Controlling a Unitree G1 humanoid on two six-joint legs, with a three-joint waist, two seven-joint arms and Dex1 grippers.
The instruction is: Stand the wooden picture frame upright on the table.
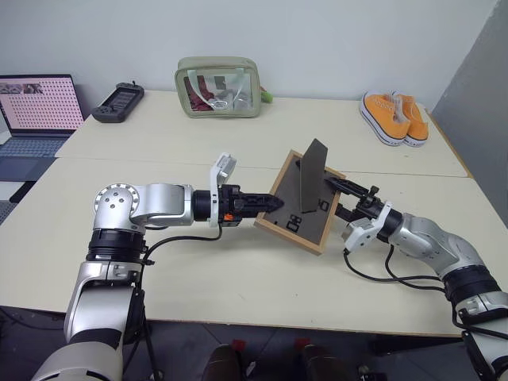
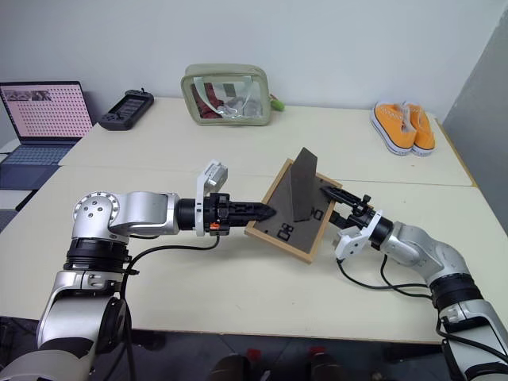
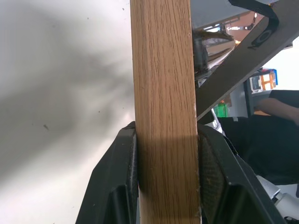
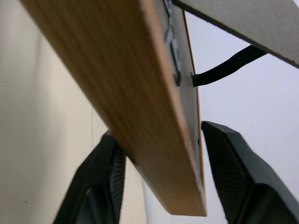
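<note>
The wooden picture frame (image 1: 295,208) hangs tilted above the table (image 1: 198,270), its dark back facing up and its easel stand (image 1: 314,173) folded out. My left gripper (image 1: 274,204) is shut on the frame's left edge; in the left wrist view the light-wood edge (image 3: 163,84) is pinched between both pads (image 3: 127,168). My right gripper (image 1: 336,198) straddles the frame's right edge from the other side. In the right wrist view the wood rim (image 4: 126,84) runs between its fingers (image 4: 233,163), with a gap on one side, so the jaws stand open around it.
A laptop (image 1: 36,103) stands at the far left. A black game controller (image 1: 117,101) and a clear green pouch (image 1: 218,86) lie at the back. A pair of orange sneakers (image 1: 394,117) sits at the back right. A seam (image 1: 159,161) crosses the tabletop.
</note>
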